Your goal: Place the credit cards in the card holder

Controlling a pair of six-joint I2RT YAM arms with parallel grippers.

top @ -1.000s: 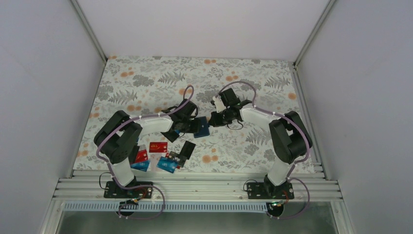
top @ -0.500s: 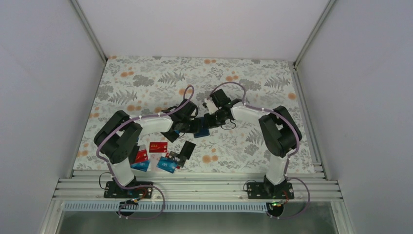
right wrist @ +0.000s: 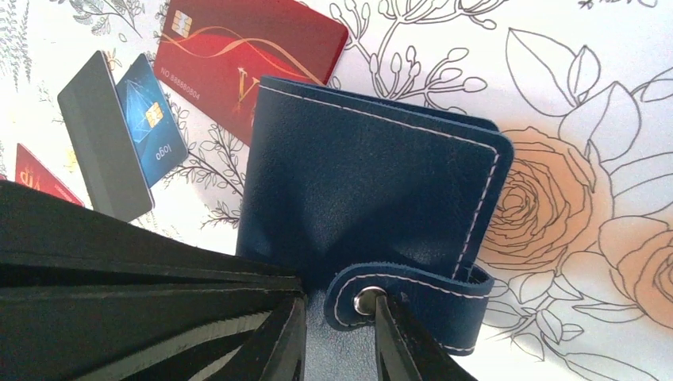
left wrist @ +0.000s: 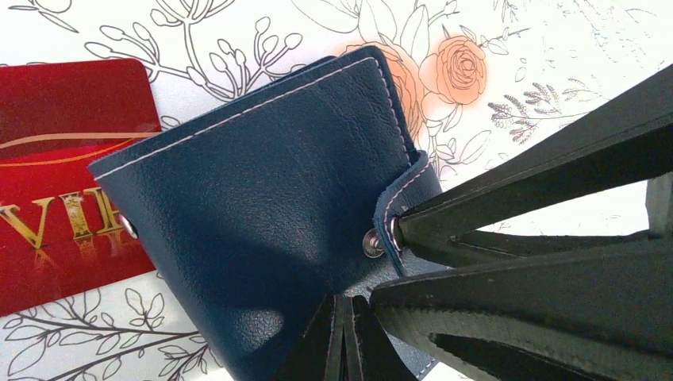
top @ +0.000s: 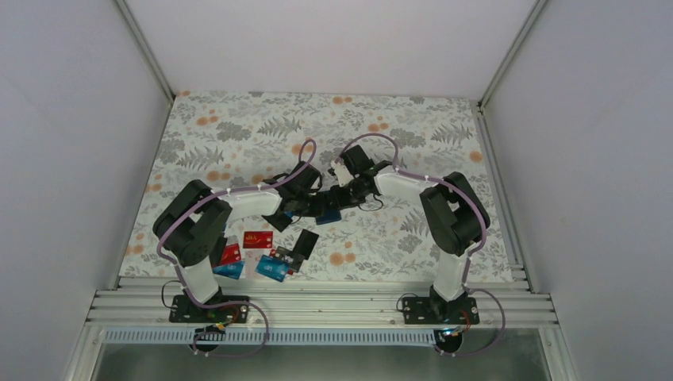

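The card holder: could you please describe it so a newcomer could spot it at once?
On the floral table, look midway, just beyond the scattered credit cards. There is the card holder: a navy square with pale stitching and a snap tab, thicker than those flat cards.

My test booth in a robotics lab
Plain white panel walls (top: 71, 119) box me in; my bases (top: 208, 308) bolt to grooved aluminium rails (top: 317, 305) before a flower-printed table cover (top: 238, 127).

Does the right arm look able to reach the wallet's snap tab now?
Probably yes: the right gripper straddles the tab of the wallet, jaws slightly apart, nothing between. The left gripper presses down on the wallet beside it.
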